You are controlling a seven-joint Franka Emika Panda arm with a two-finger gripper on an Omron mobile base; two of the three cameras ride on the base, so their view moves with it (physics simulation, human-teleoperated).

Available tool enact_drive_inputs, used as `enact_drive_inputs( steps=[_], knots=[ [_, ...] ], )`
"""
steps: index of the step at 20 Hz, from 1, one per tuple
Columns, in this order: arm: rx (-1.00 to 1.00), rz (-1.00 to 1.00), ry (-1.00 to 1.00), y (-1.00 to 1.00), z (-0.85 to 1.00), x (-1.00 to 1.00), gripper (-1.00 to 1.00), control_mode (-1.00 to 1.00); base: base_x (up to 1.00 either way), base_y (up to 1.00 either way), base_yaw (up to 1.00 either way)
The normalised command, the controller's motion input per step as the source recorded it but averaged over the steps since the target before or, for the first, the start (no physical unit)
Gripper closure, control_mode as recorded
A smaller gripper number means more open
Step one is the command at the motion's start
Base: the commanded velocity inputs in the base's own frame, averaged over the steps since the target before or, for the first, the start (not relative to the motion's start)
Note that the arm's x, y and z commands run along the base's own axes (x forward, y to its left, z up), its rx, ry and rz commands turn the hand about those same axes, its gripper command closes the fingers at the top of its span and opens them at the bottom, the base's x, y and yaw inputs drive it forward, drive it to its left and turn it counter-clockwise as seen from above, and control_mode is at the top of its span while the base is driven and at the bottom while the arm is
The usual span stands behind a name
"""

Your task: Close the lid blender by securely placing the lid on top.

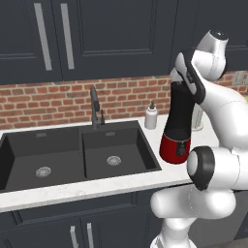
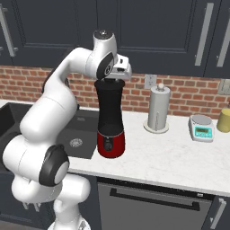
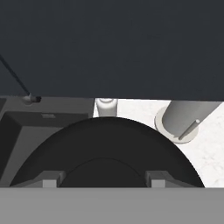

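Blender (image 2: 110,121) standing upright on the white bench (image 2: 179,161), just at 3 o'clock of the black sink (image 1: 72,155), well clear of the edge. Pincer (image 3: 105,180) poised directly above the jar mouth, pointing straight down, presumably to keep the cap square to the rim. In the hand view, fingertips (image 3: 50,181) set wide on either side of a dark round shape, judged to be the lid (image 3: 105,168), over the jar. Whether gripped or merely straddled: cannot tell. Paper roll (image 2: 159,110) at 3 o'clock of blender, apart.
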Motion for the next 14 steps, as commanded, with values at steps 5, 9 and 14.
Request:
enact_drive_inputs(
  steps=[5, 9, 14],
  knots=[
    [0.00, 0.00, -0.01, 0.00, -0.11, 0.14, 1.00, -1.00, 0.00, 0.00, 0.00],
    [0.00, 0.00, -0.01, 0.00, -0.11, 0.15, 1.00, -1.00, 0.00, 0.00, 0.00],
    [0.00, 0.00, -0.01, 0.00, -0.10, 0.05, 1.00, -1.00, 0.00, 0.00, 0.00]
  ],
)
